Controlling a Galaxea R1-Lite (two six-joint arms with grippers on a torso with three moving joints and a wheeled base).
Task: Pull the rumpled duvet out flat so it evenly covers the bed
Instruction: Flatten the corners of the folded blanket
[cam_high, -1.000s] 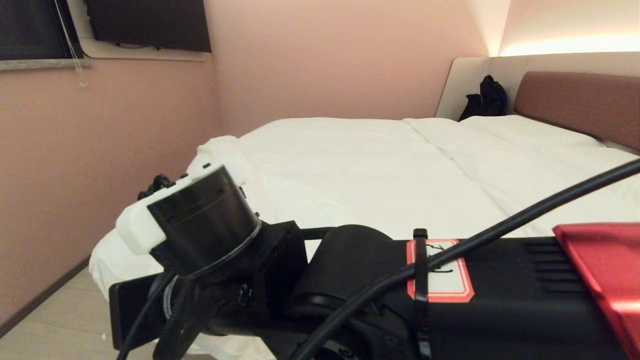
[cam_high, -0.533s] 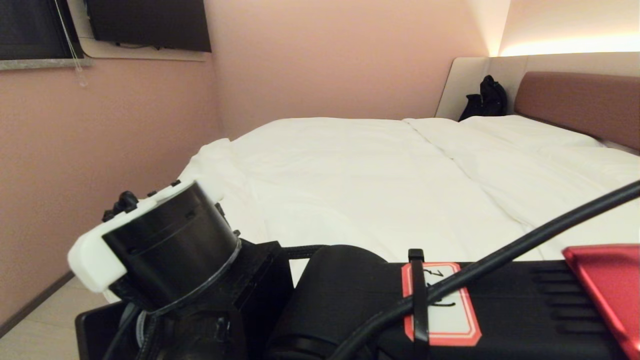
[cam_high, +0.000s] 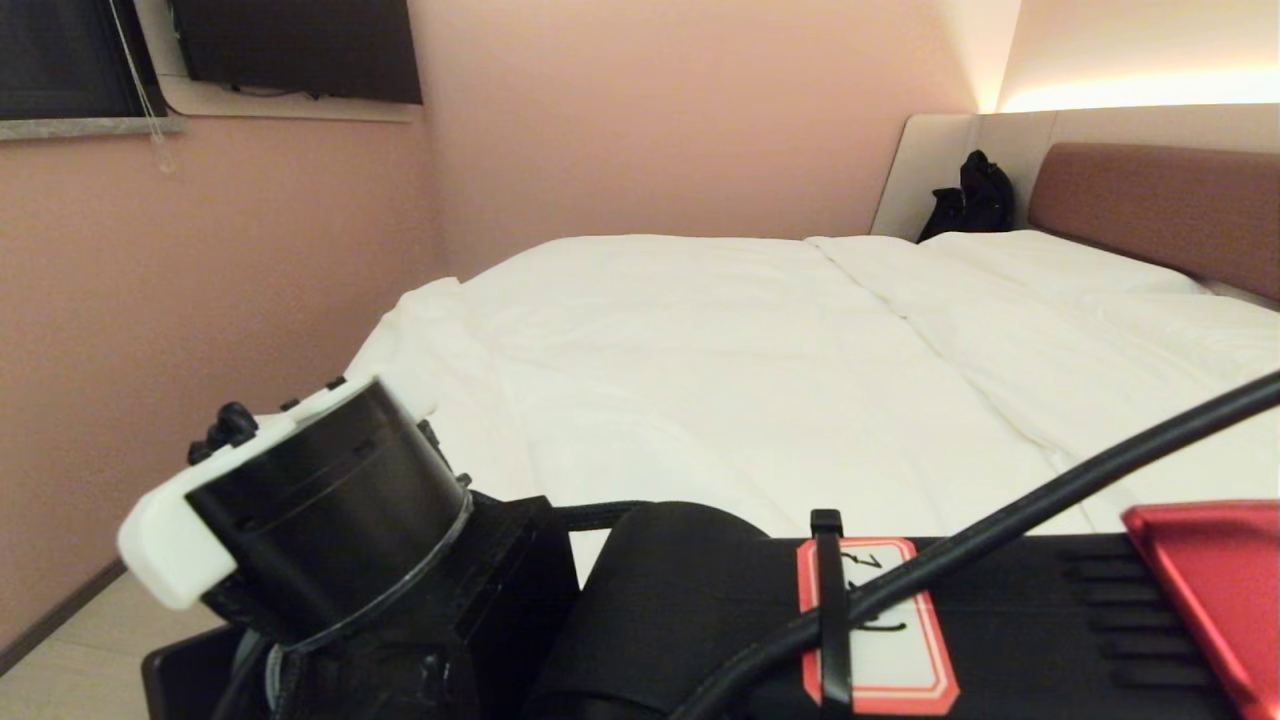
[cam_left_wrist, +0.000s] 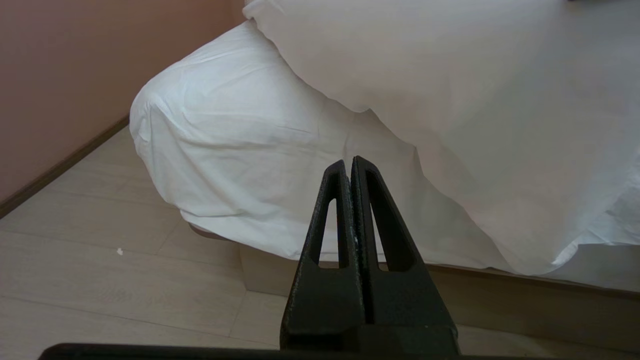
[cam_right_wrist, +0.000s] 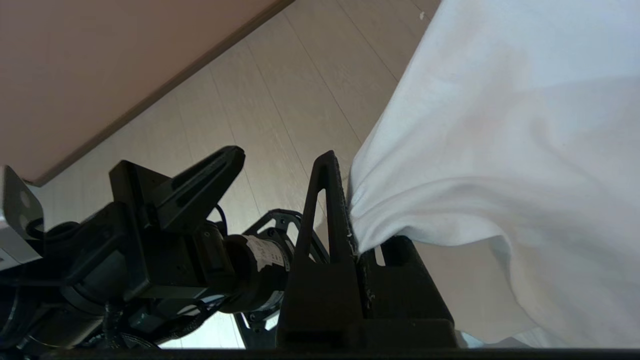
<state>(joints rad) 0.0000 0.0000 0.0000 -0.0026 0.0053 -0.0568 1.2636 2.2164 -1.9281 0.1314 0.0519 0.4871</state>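
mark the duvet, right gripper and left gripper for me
duvet (cam_high: 720, 370): head view, on its broad top surface across the bed.
right gripper (cam_right_wrist: 352, 235): right wrist view, at the fingertips, shut on a pinch of the duvet's edge.
left gripper (cam_left_wrist: 351, 167): left wrist view, at the shut fingertips, holding nothing.

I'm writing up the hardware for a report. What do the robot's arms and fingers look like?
The right arm is matte black, with a red-bordered white label, a black cable zip-tied along it, a red part and a white wrist bracket. Both the left gripper and right gripper have black, textured, tapered fingers with long cut-out slots.
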